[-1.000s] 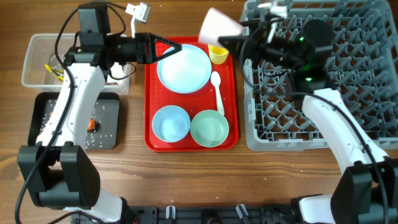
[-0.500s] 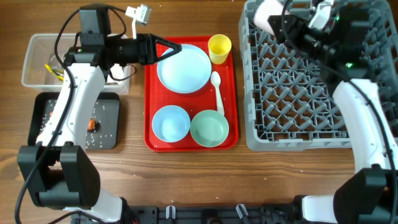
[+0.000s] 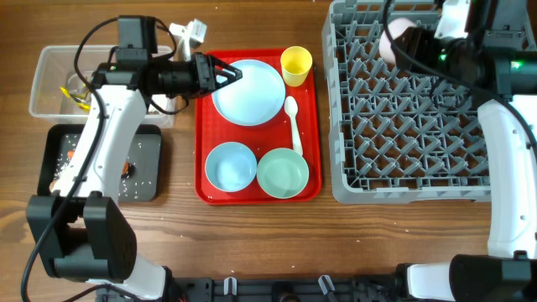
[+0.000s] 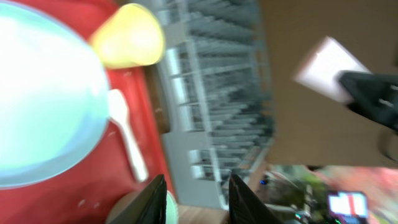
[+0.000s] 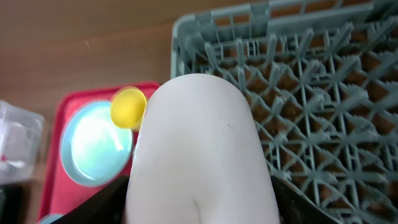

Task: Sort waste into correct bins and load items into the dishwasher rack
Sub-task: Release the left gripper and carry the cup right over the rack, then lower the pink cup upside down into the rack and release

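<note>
Table (image 3: pixel 252 235), wood, carrying four containers. Item 1: clear tub (image 3: pixel 46 71), far left, largely hidden by the left arm; a yellow scrap (image 3: pixel 73 94) shows inside, its kind not readable. Item 2: black tray (image 3: pixel 144 172), just in front of the tub, holding scattered white rice (image 3: pixel 134 186) and a few small orange pieces (image 3: pixel 124 169). Item 3: red tray (image 3: pixel 201 180), centre, holding five pieces: a pale plate (image 3: pixel 252 94) at the far end; a yellow cup (image 3: pixel 296 65), mouth up, in the far right corner just beside the plate; a white spoon (image 3: pixel 294 126) lying along the right side, bowl end next to the plate; a blue bowl (image 3: pixel 231 165) near left; a green bowl (image 3: pixel 283 172) near right, the two bowls touching or nearly so. Item 4: grey rack (image 3: pixel 403 159), right of the red tray, a grid of upright pegs. Item 5: white cup (image 3: pixel 394 39), faintly pink, off the table, held over the far left part of the rack; whether it touches the pegs cannot be told. Left end effector (image 3: pixel 228 75): well above the plate's left rim, fingers (image 4: pixel 151 200) partly spread with nothing between them in the wrist view. Right end effector (image 5: pixel 198 202): pinching the white cup from both sides, the cup filling the wrist view with rack and red tray beneath.
</note>
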